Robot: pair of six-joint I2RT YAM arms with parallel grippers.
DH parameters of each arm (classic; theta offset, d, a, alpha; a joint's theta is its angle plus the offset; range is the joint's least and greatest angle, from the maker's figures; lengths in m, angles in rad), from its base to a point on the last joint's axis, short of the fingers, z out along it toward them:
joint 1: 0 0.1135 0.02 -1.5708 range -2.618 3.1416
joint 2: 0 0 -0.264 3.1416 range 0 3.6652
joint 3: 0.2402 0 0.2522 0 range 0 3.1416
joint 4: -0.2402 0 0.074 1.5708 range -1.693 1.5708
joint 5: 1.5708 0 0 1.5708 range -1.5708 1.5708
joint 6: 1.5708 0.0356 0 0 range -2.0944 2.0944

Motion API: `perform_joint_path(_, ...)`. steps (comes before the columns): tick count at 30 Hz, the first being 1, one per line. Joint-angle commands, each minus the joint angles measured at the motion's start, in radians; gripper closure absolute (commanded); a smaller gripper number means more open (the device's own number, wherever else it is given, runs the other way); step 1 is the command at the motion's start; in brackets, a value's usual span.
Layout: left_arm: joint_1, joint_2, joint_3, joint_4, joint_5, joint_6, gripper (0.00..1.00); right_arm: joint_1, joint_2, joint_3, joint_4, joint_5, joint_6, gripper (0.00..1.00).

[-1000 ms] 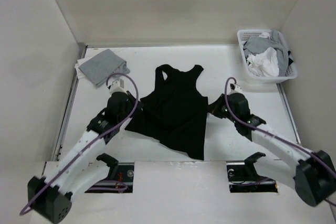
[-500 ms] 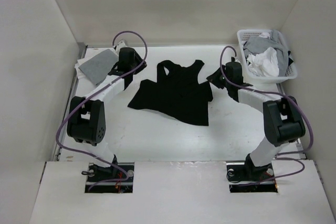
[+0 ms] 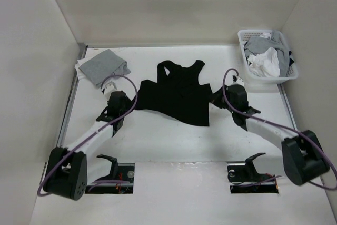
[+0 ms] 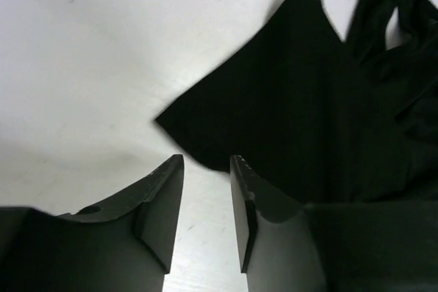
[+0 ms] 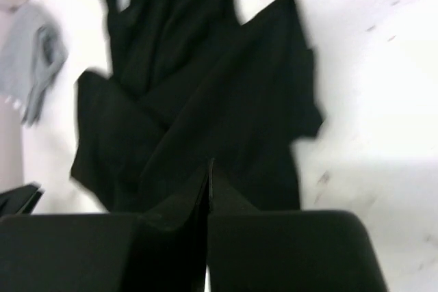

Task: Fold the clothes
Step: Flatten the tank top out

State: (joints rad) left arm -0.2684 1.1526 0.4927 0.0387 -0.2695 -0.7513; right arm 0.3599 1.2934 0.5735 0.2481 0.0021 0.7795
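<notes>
So the top [image 3: 176, 96] is lying in the middle of the table [image 3: 158, 140], straps pointing to the far side and hem toward the arms. It isn't being shown flat at all. The body is looking rumpled and skewed, the left corner is sticking out, and part of it seems to be doubled over itself. No tidy fold is being seen anywhere, so this is being judged as the early part of the job: the flatten-and-square-up step before the first real fold.

The left hand [image 4: 205, 163] is hovering low, just short of the top's left corner. Its fingers [image 4: 161, 203] are apart, with nothing but bare table showing in the gap. The right hand [image 5: 209, 169] is sitting at the top's right edge with its fingers [image 5: 171, 230] pressed together. It's black on black there, so whether a pinch of cloth is being caught can't be told.

Next move, as a guess: the left corner is needing to be slid between the left fingers and clamped. A matching grip is also being called for on the right, so that both sides are being drawn out evenly. Soft fabric like this is likely to be dragged into more wrinkles if only one side is being tugged. The basket [image 3: 263, 79] and the grey garment [image 3: 102, 67] aren't being involved here.
</notes>
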Motion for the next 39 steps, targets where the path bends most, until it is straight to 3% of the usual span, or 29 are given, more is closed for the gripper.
perform_joint_path(1, 0.016, -0.08, -0.077, -0.014, -0.01, -0.037, 0.66, 0.05, -0.126, -0.066, 0.031, 0.055, -0.046, 0.99)
perform_joint_path(6, 0.05, -0.027, -0.083, 0.012, 0.023, -0.028, 0.58, 0.124, -0.255, -0.155, -0.032, 0.062, -0.06, 0.87)
perform_joint_path(19, 0.084, 0.231, -0.023, 0.188, 0.035, -0.04, 0.59, 0.178, -0.332, -0.254, -0.035, 0.09, -0.006, 0.74)
perform_joint_path(26, 0.1, 0.277, -0.011, 0.22, 0.032, -0.034, 0.82, 0.178, -0.367, -0.282, -0.039, 0.127, 0.015, 0.67)
perform_joint_path(30, 0.13, 0.285, -0.016, 0.295, 0.039, -0.04, 0.92, 0.165, -0.396, -0.274, -0.128, 0.162, 0.036, 0.62)
perform_joint_path(39, 0.111, 0.084, -0.088, 0.313, 0.032, -0.071, 0.98, 0.172, -0.396, -0.233, -0.362, 0.246, 0.096, 0.56)
